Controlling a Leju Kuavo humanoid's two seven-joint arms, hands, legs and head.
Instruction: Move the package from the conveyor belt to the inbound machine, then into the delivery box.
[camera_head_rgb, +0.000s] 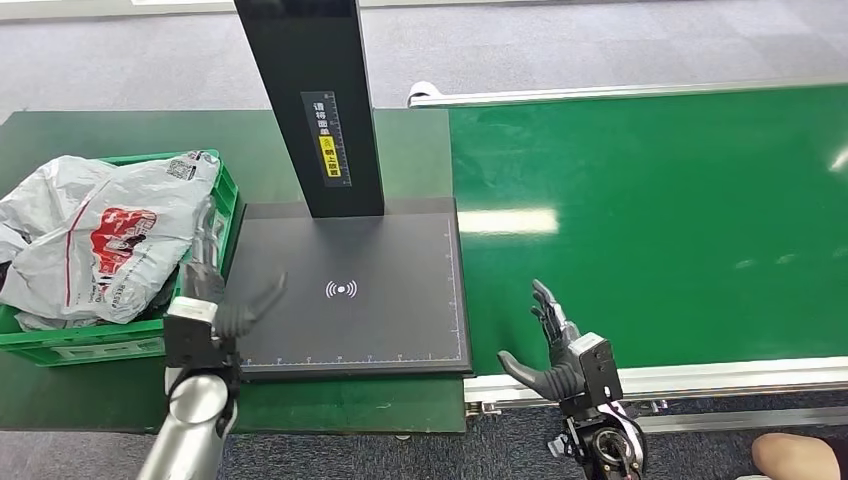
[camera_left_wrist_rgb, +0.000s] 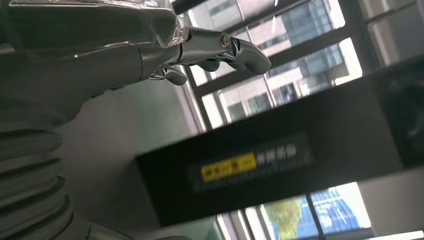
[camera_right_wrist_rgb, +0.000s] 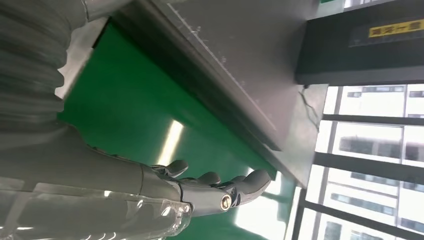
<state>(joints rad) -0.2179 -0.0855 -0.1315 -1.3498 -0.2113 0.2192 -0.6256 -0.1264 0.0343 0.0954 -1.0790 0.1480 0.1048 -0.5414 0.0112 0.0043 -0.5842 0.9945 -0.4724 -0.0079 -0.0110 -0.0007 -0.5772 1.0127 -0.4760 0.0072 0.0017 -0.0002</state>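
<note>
From the head view the conveyor belt (camera_head_rgb: 650, 220) runs bare and green from about one o'clock across to three o'clock, with no package on the stretch that shows, while the inbound machine's dark scanning plate (camera_head_rgb: 350, 300) sits at centre under its black post (camera_head_rgb: 310, 100). At nine o'clock the green delivery box (camera_head_rgb: 225, 190) already holds grey plastic mail bags (camera_head_rgb: 90, 240), heaped above its rim, so the robot appears to be between cycles, waiting for the next package to arrive. The right hand (camera_head_rgb: 548, 345) hovers at five o'clock over the near edge of the belt, fingers spread and slightly curved, palm turned toward the plate, holding nothing; the right wrist view shows the same empty, extended fingers (camera_right_wrist_rgb: 210, 182) above the green surface. The left hand (camera_head_rgb: 225, 300) sits at seven o'clock at the plate's near left corner, just beside the box, its fingers stretched out over the box's right edge, only the thumb over the plate, and empty too, as the left wrist view confirms with nothing between the fingers (camera_left_wrist_rgb: 220, 47). To do this step well, the right hand would likely do best keeping its fingers apart and low over the belt, meeting the package squarely across its middle so a slack bag does not fold or slide out. The left hand should stay off the scan mark so the plate remains free. A person's knee (camera_head_rgb: 795, 455) shows near four o'clock, worth keeping away from.
</note>
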